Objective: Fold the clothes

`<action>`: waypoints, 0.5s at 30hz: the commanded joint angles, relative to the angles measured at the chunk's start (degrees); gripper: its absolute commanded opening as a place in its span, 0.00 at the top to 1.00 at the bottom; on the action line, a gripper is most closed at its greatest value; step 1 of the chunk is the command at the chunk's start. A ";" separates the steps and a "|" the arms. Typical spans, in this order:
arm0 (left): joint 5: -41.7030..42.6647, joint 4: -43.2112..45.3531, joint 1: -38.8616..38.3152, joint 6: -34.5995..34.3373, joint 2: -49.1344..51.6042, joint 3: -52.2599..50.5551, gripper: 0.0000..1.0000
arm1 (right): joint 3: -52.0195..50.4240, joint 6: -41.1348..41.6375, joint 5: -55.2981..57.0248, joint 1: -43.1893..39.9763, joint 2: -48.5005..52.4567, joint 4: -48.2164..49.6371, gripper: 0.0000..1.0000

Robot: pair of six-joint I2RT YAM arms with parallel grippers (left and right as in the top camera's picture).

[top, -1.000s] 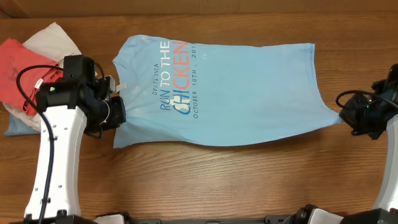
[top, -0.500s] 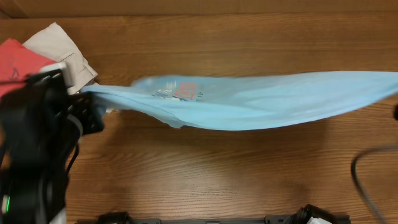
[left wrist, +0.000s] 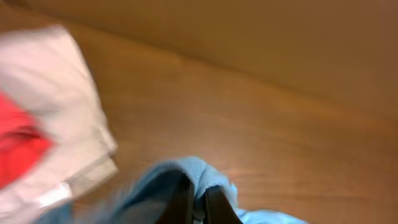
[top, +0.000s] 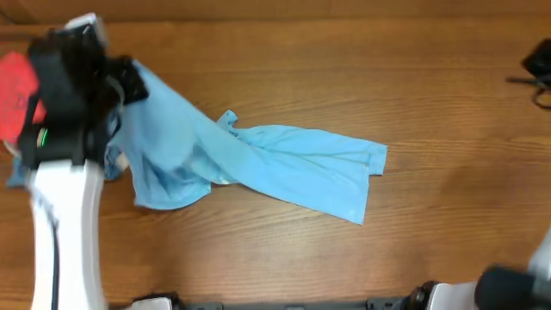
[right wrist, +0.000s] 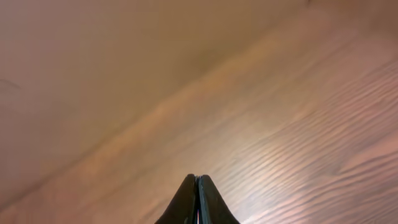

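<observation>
Overhead, the blue T-shirt (top: 284,168) lies bunched on the table (top: 370,77), stretching from 10 o'clock toward the centre — my left end effector (left wrist: 198,198) is clamped on its raised end. My right end effector (right wrist: 198,186) — fingers pressed together, holding nothing.

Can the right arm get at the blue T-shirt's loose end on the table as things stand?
Probably yes. The loose end of the T-shirt lies on bare table, nothing covering it; the left gripper holds only the far end. The right gripper is shut and empty, so it must open first.
</observation>
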 commanded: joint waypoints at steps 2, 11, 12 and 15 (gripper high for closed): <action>8.11 -5.90 -0.37 -0.63 12.70 8.50 0.96 | 0.37 -1.53 -8.81 0.39 5.03 -7.34 0.93; 7.65 -13.86 -0.35 2.73 18.08 8.70 0.96 | -9.81 -12.24 -8.74 8.79 7.96 -24.50 0.67; 7.65 -14.40 -0.35 3.21 18.08 8.68 0.96 | -12.63 -12.22 -8.76 9.94 7.96 -24.39 0.67; 7.63 -15.58 -0.35 4.76 18.08 8.68 0.96 | -21.22 -11.89 -8.94 12.87 7.96 -22.16 0.67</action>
